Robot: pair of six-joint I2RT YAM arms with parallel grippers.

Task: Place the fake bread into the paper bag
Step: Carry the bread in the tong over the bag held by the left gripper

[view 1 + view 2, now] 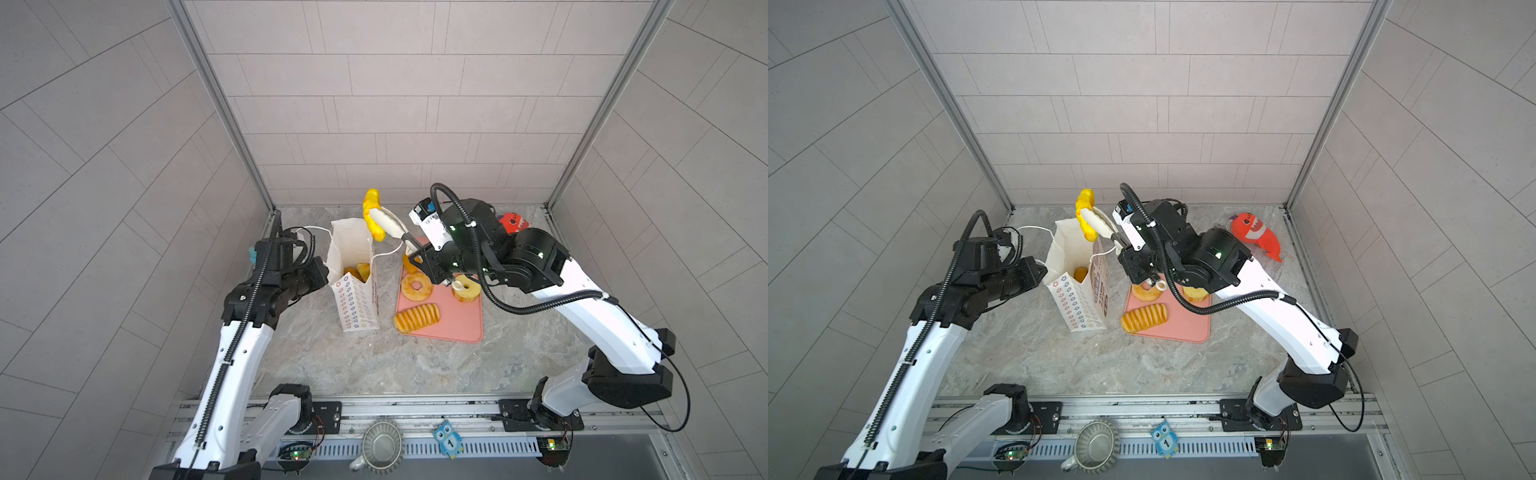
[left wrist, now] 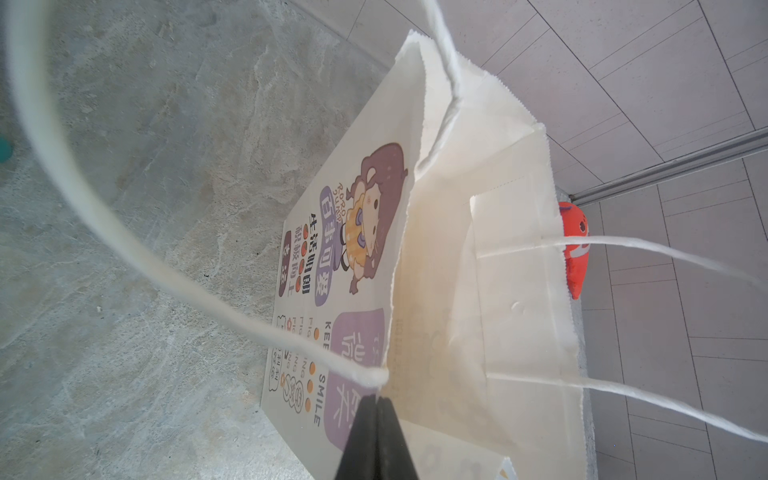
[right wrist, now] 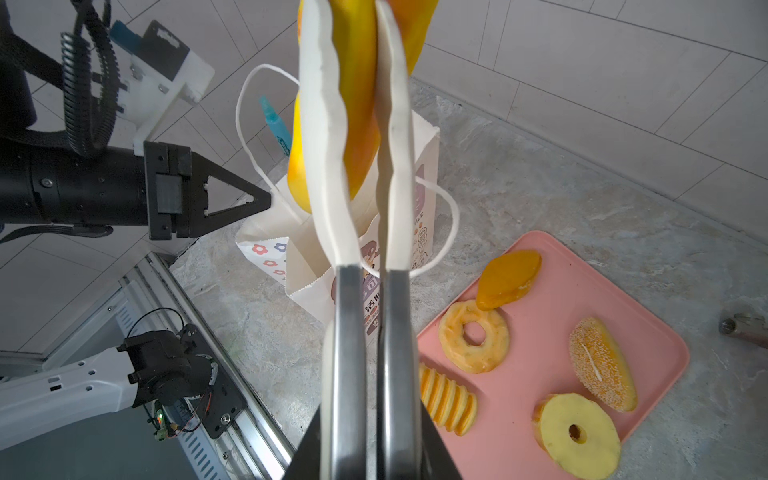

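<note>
Right gripper point(image 1: 417, 252) squeezes tongs point(image 3: 351, 353); their tips pinch yellow fake bread point(image 3: 357, 104) out past the gripper, above the open paper bag point(image 1: 353, 305). Left gripper point(image 2: 376, 405) pinches bag rim by the cord handle point(image 2: 291, 343).

The left arm point(image 1: 232, 361) and right arm point(image 1: 582, 299) are white shells between black joint housings, each carrying a black ribbed hose point(image 1: 519, 307); green lights point(image 1: 540, 254) dot the right arm's joints; the left tool point(image 3: 266, 199) is black, triangular-framed
</note>
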